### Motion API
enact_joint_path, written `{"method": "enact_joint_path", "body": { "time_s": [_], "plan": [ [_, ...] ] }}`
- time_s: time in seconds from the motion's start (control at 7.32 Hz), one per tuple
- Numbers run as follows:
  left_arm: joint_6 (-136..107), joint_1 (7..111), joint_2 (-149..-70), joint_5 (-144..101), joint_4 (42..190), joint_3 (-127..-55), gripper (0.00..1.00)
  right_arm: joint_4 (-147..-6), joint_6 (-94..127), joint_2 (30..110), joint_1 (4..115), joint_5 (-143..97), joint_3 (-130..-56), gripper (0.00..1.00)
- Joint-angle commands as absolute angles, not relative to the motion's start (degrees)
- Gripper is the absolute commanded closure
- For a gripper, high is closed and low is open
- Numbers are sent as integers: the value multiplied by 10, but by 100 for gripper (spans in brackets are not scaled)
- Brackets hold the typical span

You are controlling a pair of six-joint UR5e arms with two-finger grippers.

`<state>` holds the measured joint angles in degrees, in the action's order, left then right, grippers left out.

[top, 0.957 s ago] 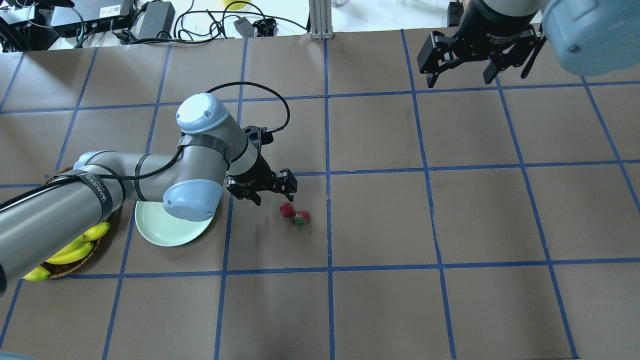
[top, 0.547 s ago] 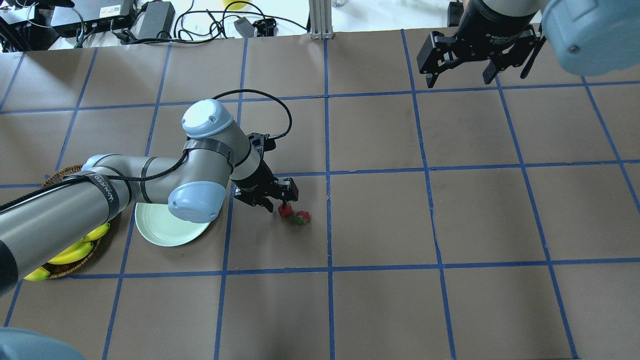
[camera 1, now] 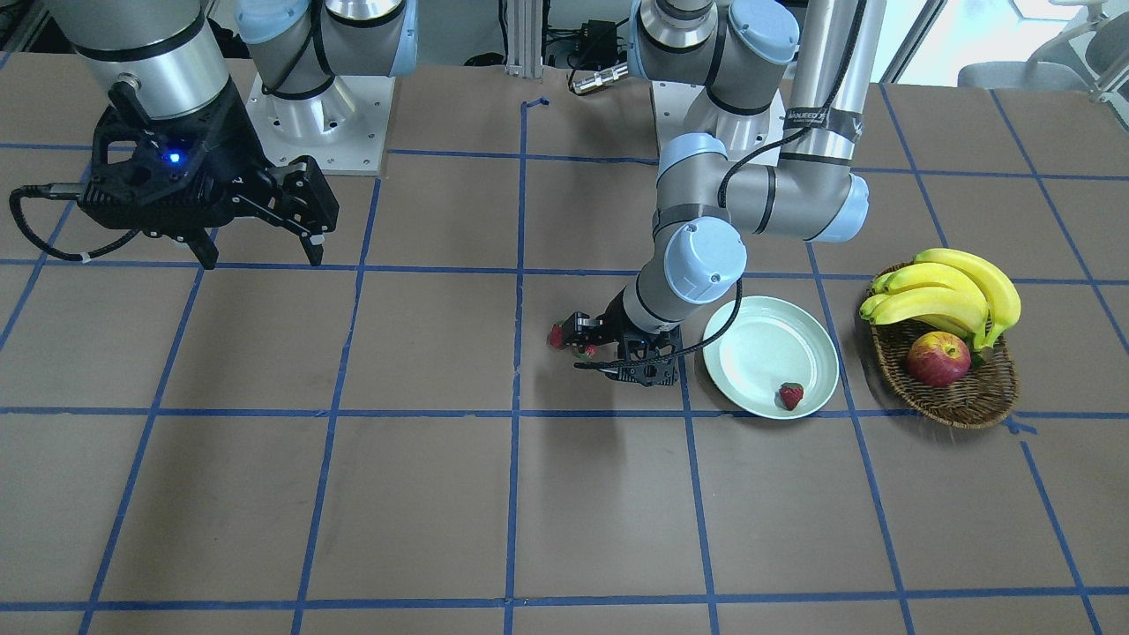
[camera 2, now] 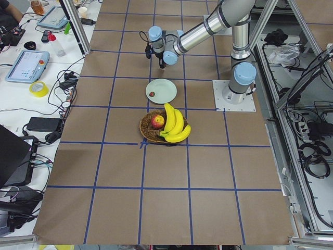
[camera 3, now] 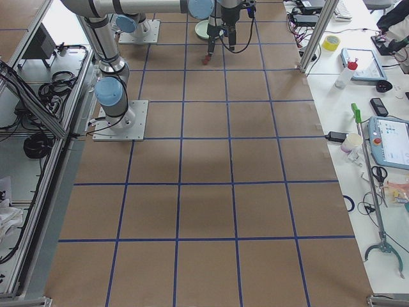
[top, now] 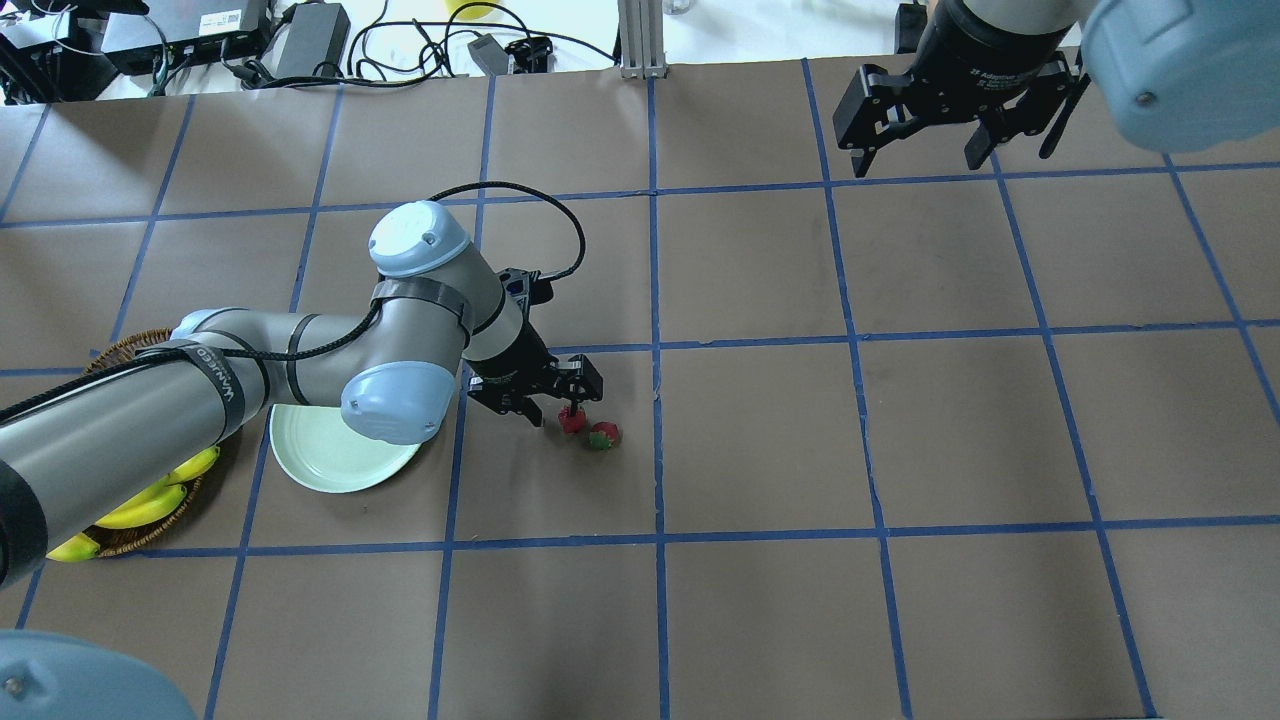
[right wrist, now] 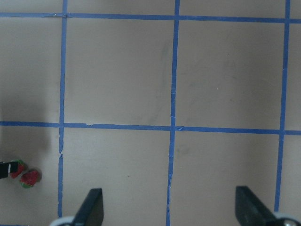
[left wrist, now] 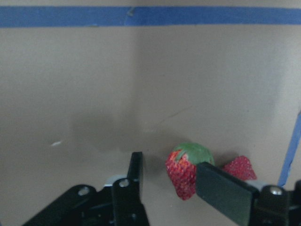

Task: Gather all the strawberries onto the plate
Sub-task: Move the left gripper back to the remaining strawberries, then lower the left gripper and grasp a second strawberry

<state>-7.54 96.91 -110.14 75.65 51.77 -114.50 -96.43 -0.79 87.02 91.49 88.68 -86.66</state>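
Observation:
Two strawberries lie side by side on the brown table. My left gripper [top: 558,405] is low over them and open, its fingers astride the nearer strawberry [top: 571,422]. In the left wrist view that strawberry [left wrist: 184,173] sits between the pads, close to the right finger [left wrist: 221,190], with a gap to the left finger. The second strawberry [top: 603,436] lies just outside the gripper, also in the front view [camera 1: 557,336]. A third strawberry [camera 1: 791,396] lies in the mint-green plate [camera 1: 758,317]. My right gripper [top: 925,150] hangs open and empty far off.
A wicker basket [camera 1: 966,401] with bananas [camera 1: 953,287] and an apple [camera 1: 938,359] stands beside the plate. My left arm's elbow [top: 395,400] hides part of the plate in the overhead view. Cables and power bricks [top: 310,40] lie past the table's far edge.
My left gripper has moved down and slightly right, so its open fingers now stand around the nearer strawberry. The strawberries and the right arm have not moved.

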Motion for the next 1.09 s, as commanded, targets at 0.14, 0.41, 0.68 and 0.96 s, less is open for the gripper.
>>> {"method": "enact_joint_path", "body": {
  "time_s": [0.14, 0.41, 0.68, 0.96],
  "plan": [
    [-84, 969, -1100, 756, 519, -1133, 19, -964, -8, 870, 915, 887, -867, 0],
    [-84, 971, -1105, 737, 524, -1138, 20, -964, -8, 870, 915, 887, -867, 0],
    [-84, 974, -1106, 731, 528, -1139, 27, -964, -8, 870, 915, 887, -867, 0],
    [-85, 974, -1106, 728, 557, -1139, 39, -964, -9, 870, 915, 887, -867, 0]
  ]
}}
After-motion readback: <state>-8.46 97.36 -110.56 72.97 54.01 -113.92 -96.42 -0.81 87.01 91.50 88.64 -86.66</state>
